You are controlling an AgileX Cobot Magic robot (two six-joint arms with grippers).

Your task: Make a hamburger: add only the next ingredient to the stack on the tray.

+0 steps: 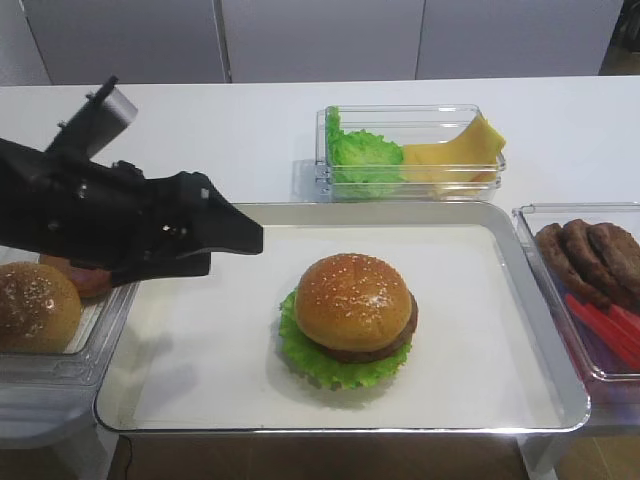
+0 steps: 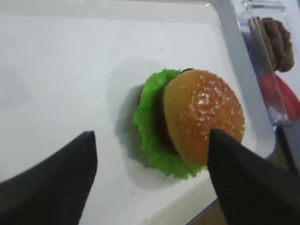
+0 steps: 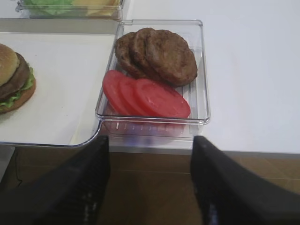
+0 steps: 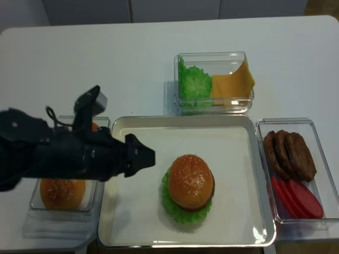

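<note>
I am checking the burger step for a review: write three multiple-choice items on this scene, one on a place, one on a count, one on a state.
1. Where does the sesame bun top lie?
A. in the left box
B. on the patty over the lettuce on the tray
C. beside the cheese

2. How many loose patties lie in the right box?
A. one
B. three
C. five

3. How is the left gripper?
A. fingers apart, holding nothing
B. shut on the bun top
C. shut on a tomato slice

Answers: 1 B, both high views show the seeded bun capping the stack on the tray. 2 B, three overlapping brown discs show above the tomato slices. 3 A, the left wrist view shows both fingers wide apart with the burger beyond them.
</note>
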